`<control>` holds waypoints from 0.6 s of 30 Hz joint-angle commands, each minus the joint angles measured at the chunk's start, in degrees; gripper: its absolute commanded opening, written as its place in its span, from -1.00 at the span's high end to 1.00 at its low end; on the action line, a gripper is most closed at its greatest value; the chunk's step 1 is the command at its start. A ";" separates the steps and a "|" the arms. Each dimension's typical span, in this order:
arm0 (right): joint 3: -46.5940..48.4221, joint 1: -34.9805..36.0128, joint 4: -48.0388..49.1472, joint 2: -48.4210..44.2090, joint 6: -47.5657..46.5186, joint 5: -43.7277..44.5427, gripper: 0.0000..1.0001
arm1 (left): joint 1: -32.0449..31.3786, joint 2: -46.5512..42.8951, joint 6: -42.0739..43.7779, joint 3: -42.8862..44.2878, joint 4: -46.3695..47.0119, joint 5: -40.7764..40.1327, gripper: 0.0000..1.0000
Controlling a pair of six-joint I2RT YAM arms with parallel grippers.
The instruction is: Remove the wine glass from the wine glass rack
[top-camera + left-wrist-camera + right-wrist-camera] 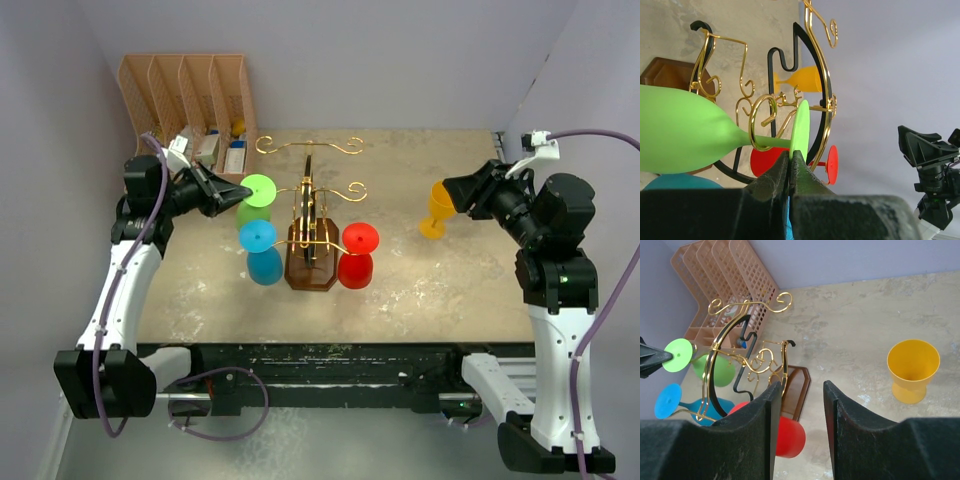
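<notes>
Currently listed, item one: green wine glass (685,132), hanging bowl-down on the left side of the wine glass rack (312,268), its stem lying in a gold curl (750,125) and its foot standing edge-on outside that curl. Item two: left hand (790,157), fingers pressed together on the lower rim of the green foot (a thin pinch, as far as its own wrist view shows). Item three: right hand (799,410), fingers about half apart and holding nothing, poised over the right of the desk (440,290), well apart from the rack. Other stock: blue glass (265,265) and red glass (355,268) hung lower on either side of the rack, yellow glass (437,212) upright on the desk near the right hand, peach file organiser (185,90) at the back left. Risks, judged: the pinch holds only the rim's edge, so the foot may slip out under a pull; a pull off the line of the curl's opening could catch the stem in the wire and tilt or drag the rack, shaking the blue and red glasses loose; once free, the heavy bowl may swing on so small a grip.
</notes>
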 commanded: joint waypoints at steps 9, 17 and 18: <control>0.11 0.03 2.34 -0.47 0.08 -0.58 0.17 | 0.33 2.19 -9.33 -1.35 22.09 6.27 1.00; 1.06 0.03 2.26 -0.51 -0.35 -1.62 0.17 | 0.33 6.34 -9.62 3.72 27.35 7.95 1.00; 1.18 0.07 2.18 -0.55 -0.43 -1.76 0.17 | 0.25 6.80 -9.31 4.56 27.43 8.09 1.00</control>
